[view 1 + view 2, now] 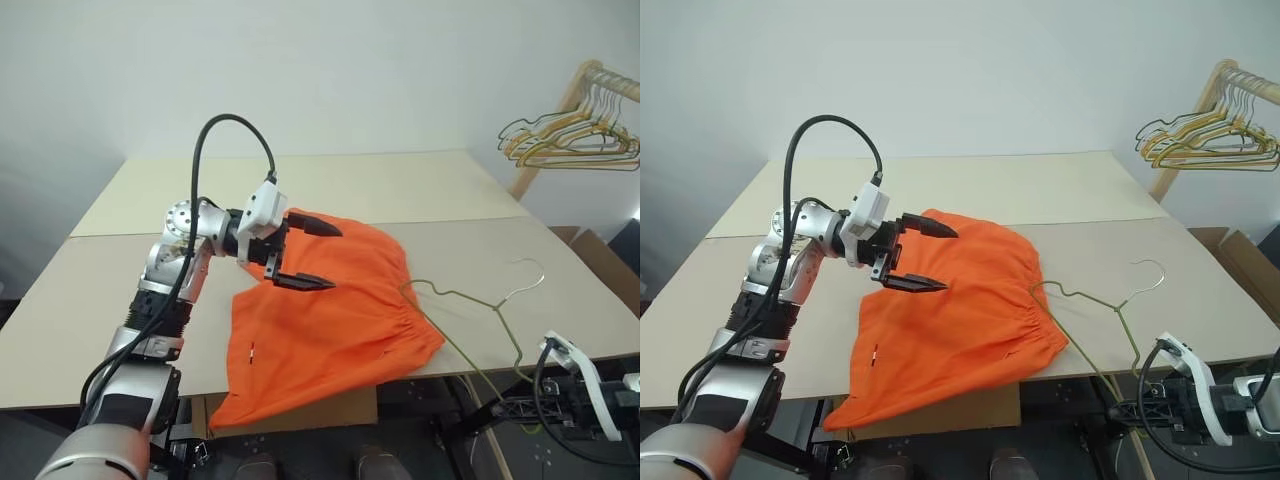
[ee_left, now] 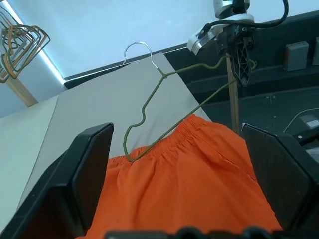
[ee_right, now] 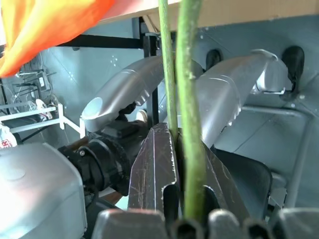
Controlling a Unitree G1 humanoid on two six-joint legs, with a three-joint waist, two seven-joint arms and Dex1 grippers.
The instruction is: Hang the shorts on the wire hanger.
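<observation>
The orange shorts [image 1: 330, 330] lie on the table [image 1: 100, 290], waistband toward the right, one leg hanging over the front edge. My left gripper [image 1: 335, 258] hovers open just above the shorts' upper left part, with nothing between its fingers. The olive wire hanger [image 1: 480, 298] rests on the table right of the shorts. Its left corner lies over the waistband and its hook [image 1: 530, 268] points away. The hanger's lower wire [image 3: 192, 124] runs down past the table's front edge. Below that edge my right gripper [image 1: 1123, 410] is shut on it.
A wooden rack [image 1: 560, 110] stands at the back right with a bunch of yellow and pale hangers [image 1: 570, 140]. Cardboard boxes [image 1: 605, 262] sit beside the table's right edge. The table is two pale panels with bare surface behind and left of the shorts.
</observation>
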